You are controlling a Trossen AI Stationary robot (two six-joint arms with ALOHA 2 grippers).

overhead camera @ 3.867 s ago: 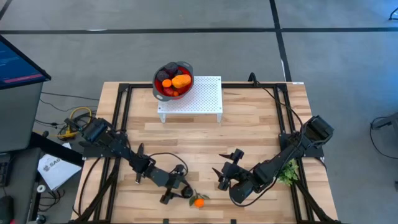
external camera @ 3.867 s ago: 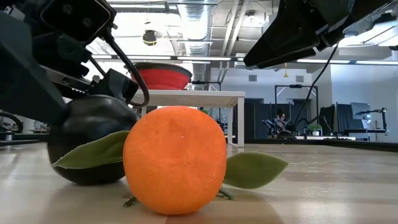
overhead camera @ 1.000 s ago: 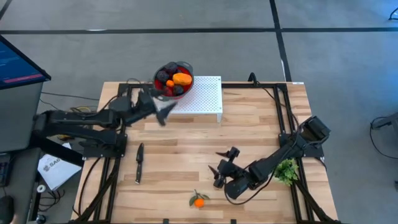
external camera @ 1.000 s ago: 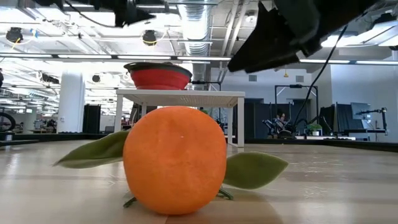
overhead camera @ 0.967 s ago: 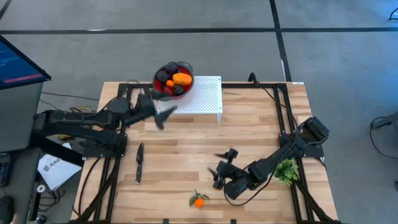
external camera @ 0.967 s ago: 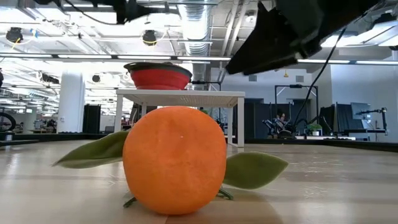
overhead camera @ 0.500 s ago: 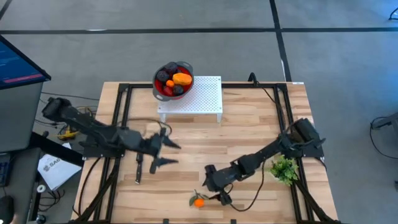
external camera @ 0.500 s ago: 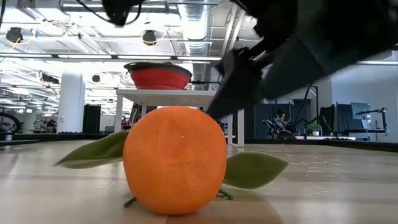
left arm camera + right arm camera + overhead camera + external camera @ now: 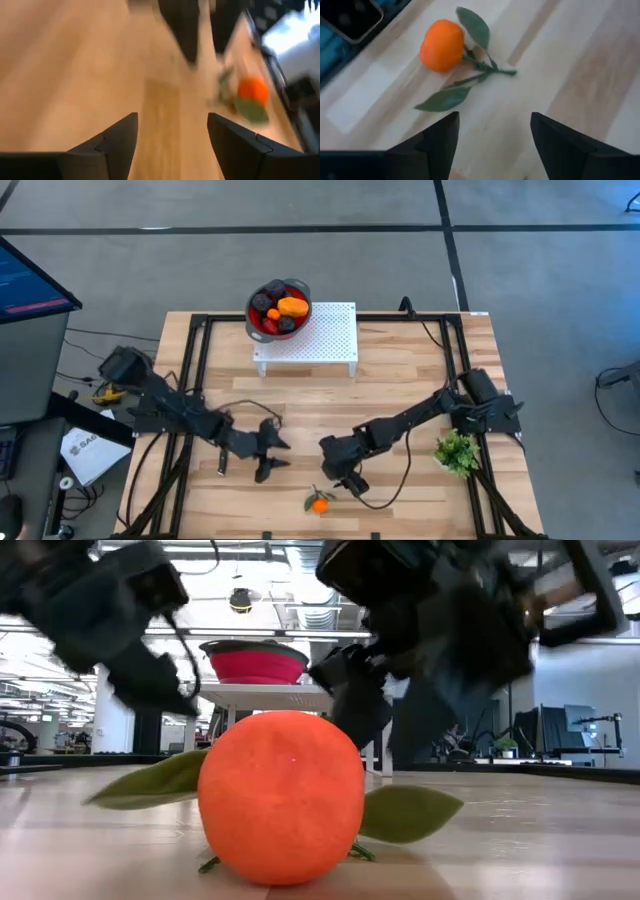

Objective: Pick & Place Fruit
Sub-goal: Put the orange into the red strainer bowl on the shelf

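Note:
A small orange ball with green leaves [image 9: 319,503] lies on the wooden table near its near edge; it fills the low view [image 9: 280,795]. The other toy fruits, dark, red and one oblong orange piece [image 9: 291,307], sit in the red bowl [image 9: 252,320] on the white stand [image 9: 330,340]. My left gripper [image 9: 275,458] hangs open, left of the orange ball and a little farther back [image 9: 252,90]. My right gripper [image 9: 343,480] is open just beyond the ball [image 9: 441,45], on its far-right side. Neither touches it.
A green leafy sprig [image 9: 457,452] lies by the table's right edge. A dark knife [image 9: 220,466] lies under my left arm, partly hidden. Black frame rails [image 9: 195,370] run along both sides of the table. Bare wood stretches between the stand and the grippers.
My left arm has swung from beside the bowl toward the near edge and come down left of the orange ball. My right gripper has moved toward the table's left and near edge, coming down near the ball. The ball has not moved.

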